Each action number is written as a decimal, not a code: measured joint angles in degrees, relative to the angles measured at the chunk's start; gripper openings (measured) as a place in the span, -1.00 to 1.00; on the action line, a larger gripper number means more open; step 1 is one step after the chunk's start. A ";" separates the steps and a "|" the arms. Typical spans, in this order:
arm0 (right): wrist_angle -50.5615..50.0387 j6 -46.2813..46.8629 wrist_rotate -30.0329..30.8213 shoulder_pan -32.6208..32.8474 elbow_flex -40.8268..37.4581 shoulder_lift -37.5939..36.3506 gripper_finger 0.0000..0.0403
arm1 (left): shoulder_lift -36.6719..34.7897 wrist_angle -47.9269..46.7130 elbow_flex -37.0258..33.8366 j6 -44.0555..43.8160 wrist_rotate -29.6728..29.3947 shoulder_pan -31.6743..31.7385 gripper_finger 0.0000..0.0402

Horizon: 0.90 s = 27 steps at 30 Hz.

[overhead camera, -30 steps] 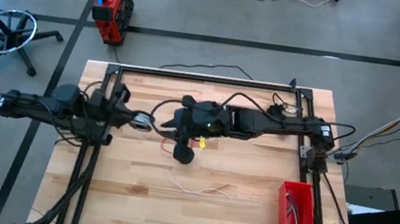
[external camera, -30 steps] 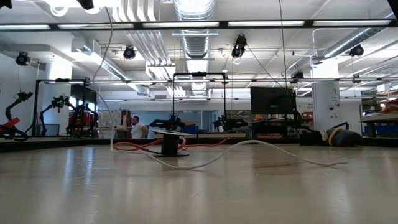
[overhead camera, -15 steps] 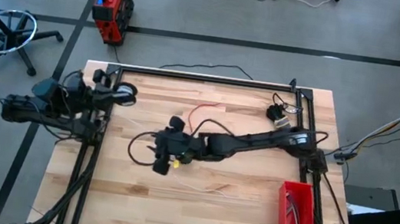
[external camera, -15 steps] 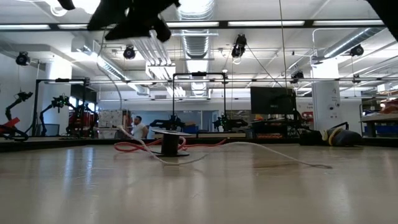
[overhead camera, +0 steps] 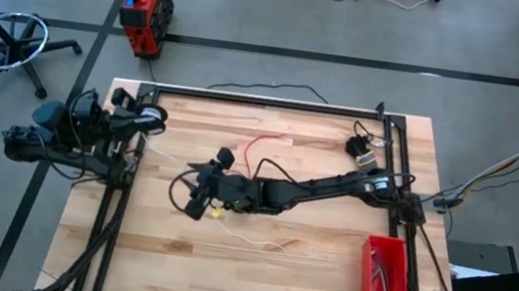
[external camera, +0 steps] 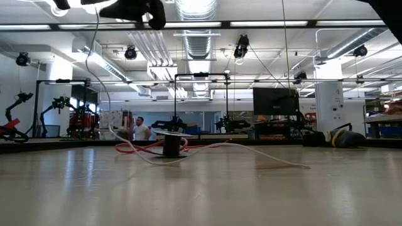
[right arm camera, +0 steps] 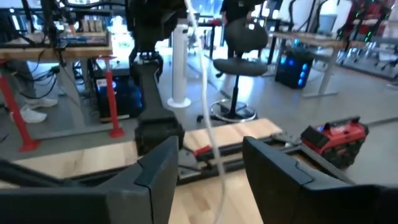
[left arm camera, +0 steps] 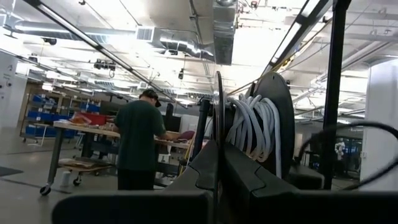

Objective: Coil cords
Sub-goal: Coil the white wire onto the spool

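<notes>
**Two arms, one white cord strung between them**

Two dark arms work over the pale wooden table (overhead camera: 325,255). The left gripper (overhead camera: 148,116) sits at the table's nine-to-ten o'clock edge, its fingers (left arm camera: 242,180) drawn narrow against a round spool wound with the thin white cord (left arm camera: 252,127). From there the white cord (overhead camera: 252,238) runs toward the table's centre and trails on in loose waves toward six o'clock. The right gripper (overhead camera: 195,189) reaches in from three o'clock to just left of centre; its jaws stand apart, with the white cord (right arm camera: 208,118) passing between them untouched. A thin red cord (overhead camera: 261,148) loops at about twelve o'clock of the right gripper, beside a small black spool (external camera: 170,145). A red plastic bin (overhead camera: 387,283) lies at five o'clock. A person in a dark shirt (left arm camera: 138,146) stands beyond the table.
</notes>
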 joint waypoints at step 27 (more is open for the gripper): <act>0.77 -0.09 1.88 -1.22 -0.02 2.07 -0.84 | 0.50 -0.10 0.17 -0.42 0.04 0.00 -1.00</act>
